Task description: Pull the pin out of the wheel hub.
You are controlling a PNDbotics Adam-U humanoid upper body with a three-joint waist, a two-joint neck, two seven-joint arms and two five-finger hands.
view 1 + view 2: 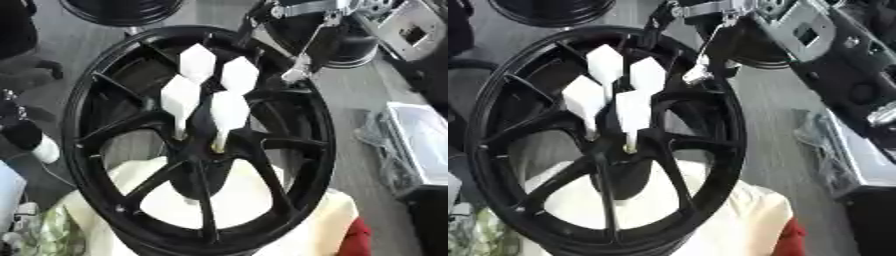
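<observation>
A: Starting at the left, what is there?

B: Only the black wheel (197, 145) itself, tilted on a pale cushion (232, 200), probably so the spokes face the robot and the rim does not slide; besides that, part of the left hand shows at the left edge of the left eye view.

A: And the pins?

B: Four white pins (229, 112) stand up from the hub (199, 145) at the middle of the wheel, close together, heads up, stems down into the hub holes; all four look seated, so I judge nothing is pulled out yet; they lie below and to the left of the hand.

A: Which hand?

B: The right hand (710, 52); it comes in from the top right, over the far rim, with one thin finger (297, 70) hanging down just beside the upper right pin (239, 75), apart from it as far as I can see; whether its fingers are spread or curled I cannot tell; it holds nothing I can see.

A: Why there?

B: My guess: it is lined up above the nearest pin head, since that one is the shortest reach from that side.
</observation>
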